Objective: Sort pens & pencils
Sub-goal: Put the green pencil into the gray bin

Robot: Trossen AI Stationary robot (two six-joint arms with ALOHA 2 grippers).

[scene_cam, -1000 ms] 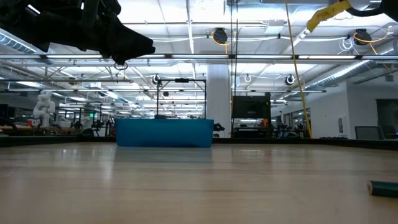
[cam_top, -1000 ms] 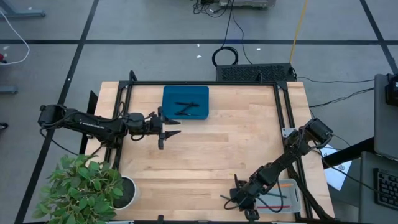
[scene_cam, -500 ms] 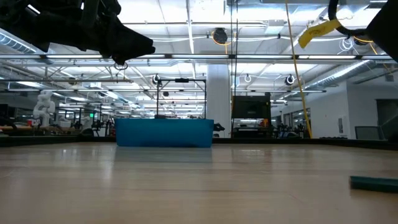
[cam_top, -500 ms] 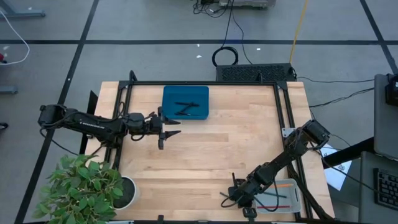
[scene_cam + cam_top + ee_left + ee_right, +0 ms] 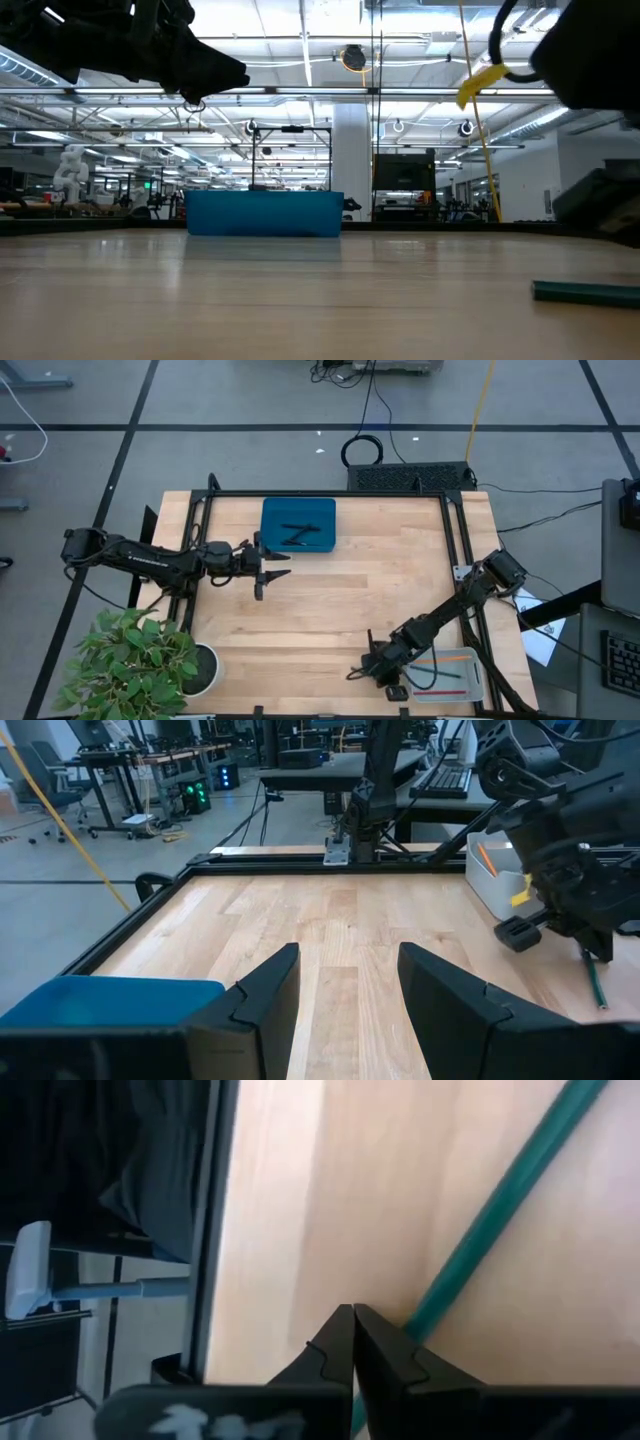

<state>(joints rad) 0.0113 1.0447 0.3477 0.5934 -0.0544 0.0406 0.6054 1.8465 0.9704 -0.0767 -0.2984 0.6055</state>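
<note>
- The right gripper (image 5: 372,672) is low over the table (image 5: 340,610) near the near edge, right of the middle, just left of the clear tray (image 5: 470,685) in the near right corner.
- In the right wrist view its fingers (image 5: 385,1355) are pressed together with no gap, their tips touching the side of a dark green pencil (image 5: 500,1205) that lies flat on the wood; the stick runs beside the tips, not between them.
- In the low view that pencil (image 5: 585,292) lies flat on the table at the right; from the left wrist view it (image 5: 597,985) shows just below the right arm's gripper.
- The clear tray holds an orange pencil (image 5: 447,659) and a red one (image 5: 452,677), with a darker stick between them, probably another pencil, though it is too small to be sure.
- The blue tray (image 5: 298,525) sits at the far edge, left of the middle, with black pens (image 5: 297,534) lying crossed inside it.
- The left gripper (image 5: 268,572) hovers above the table near the left edge, just in front of the blue tray's near left corner, its fingers (image 5: 262,990) partly open with nothing between them.
- A potted plant (image 5: 140,660) stands at the near left corner.
</note>
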